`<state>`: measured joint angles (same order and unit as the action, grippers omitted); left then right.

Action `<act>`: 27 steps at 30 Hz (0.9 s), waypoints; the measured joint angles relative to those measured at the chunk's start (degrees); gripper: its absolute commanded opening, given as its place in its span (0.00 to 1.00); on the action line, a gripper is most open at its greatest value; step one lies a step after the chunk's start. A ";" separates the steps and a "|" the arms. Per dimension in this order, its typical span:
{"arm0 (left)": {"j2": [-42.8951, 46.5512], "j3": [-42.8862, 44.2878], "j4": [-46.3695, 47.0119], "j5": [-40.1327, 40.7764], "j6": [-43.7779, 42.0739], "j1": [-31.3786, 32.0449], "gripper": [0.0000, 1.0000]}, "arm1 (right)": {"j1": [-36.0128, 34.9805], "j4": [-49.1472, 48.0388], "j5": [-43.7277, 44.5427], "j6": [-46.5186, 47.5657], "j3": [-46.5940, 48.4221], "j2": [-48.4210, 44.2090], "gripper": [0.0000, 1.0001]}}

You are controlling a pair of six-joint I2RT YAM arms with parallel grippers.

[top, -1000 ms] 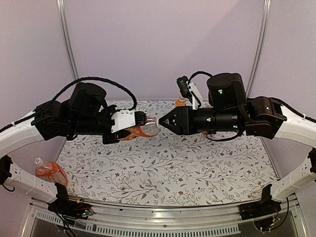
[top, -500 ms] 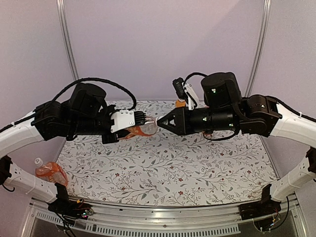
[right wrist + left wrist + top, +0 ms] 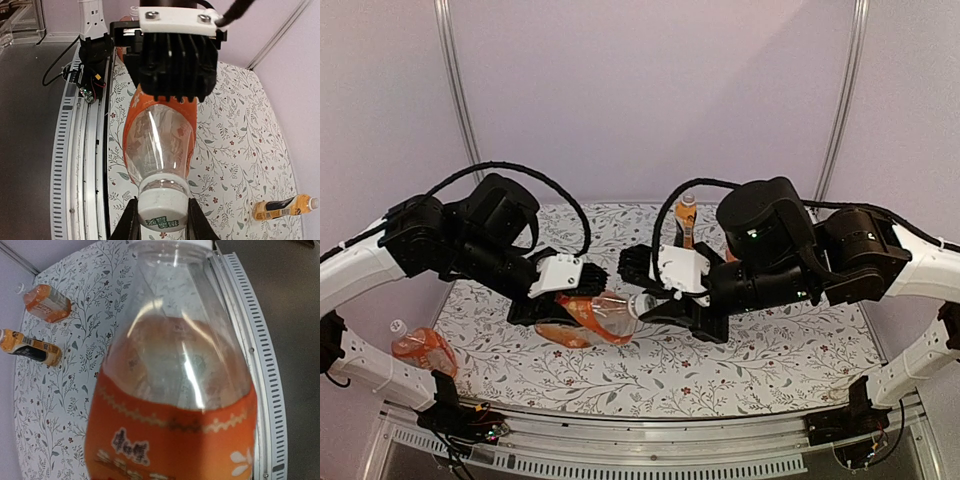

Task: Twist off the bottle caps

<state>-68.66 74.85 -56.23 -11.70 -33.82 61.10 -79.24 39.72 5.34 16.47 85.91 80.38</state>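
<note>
**Cap clamped, both wrists rolled and lowered**

Lilac walls [image 3: 650, 100] behind, floral-print desk [image 3: 770, 350] below. The two arms meet over mid-desk.

- Left end effector [image 3: 578, 303]: clenched round the labelled body of the held bottle [image 3: 595, 318], a squat one. The bottle is off the desk and roughly level, with its neck toward the right arm.
- Right end effector [image 3: 162, 220]: clamped on the cap [image 3: 163, 211]. The right wrist view shows a finger touching each side of the white ribbed rim. The cap sits on the neck, with no gap that I can make out.
- Others: the slim bottle [image 3: 687, 222] is at the far desk behind the right arm; whether it is upright or lying I cannot tell. A squat bottle [image 3: 420, 348] sits by the near-left corner, close to the left arm's lower link. A second squat bottle [image 3: 47, 302] shows in the left wrist view, near the slim one.

Change: a second ago the right jaws stood looser about the cap, nose-on to the left arm and higher up. Half a second ago they had closed. Since then both arms have dropped, and the held bottle hangs lower and nearer the front edge. The right wrist has rolled, so its white mount now faces up.

Reading: the grip is made and the first turn is likely under way. The cap is not yet off.
</note>
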 measured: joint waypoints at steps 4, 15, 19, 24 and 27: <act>-0.42 0.52 -0.35 -3.37 -0.11 0.00 0.12 | -1.84 2.75 1.49 10.88 2.10 -0.09 0.00; -0.50 0.87 0.33 -5.16 -0.81 0.02 0.10 | -2.58 4.02 2.47 21.11 2.54 -0.98 0.00; -0.48 0.42 1.86 -5.33 -1.84 0.42 0.09 | -2.62 0.70 1.49 21.88 -1.55 -4.87 0.00; 1.49 -0.87 -4.20 -5.42 -4.33 0.33 0.09 | -2.34 6.21 1.62 21.33 -6.67 -14.08 0.00; 1.55 -0.87 -5.20 -5.46 -4.76 0.35 0.09 | -2.34 6.47 1.57 20.59 -7.63 -16.37 0.00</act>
<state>-67.11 73.97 -61.43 -17.17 -38.59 61.45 -81.58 46.19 6.92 37.06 78.28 64.01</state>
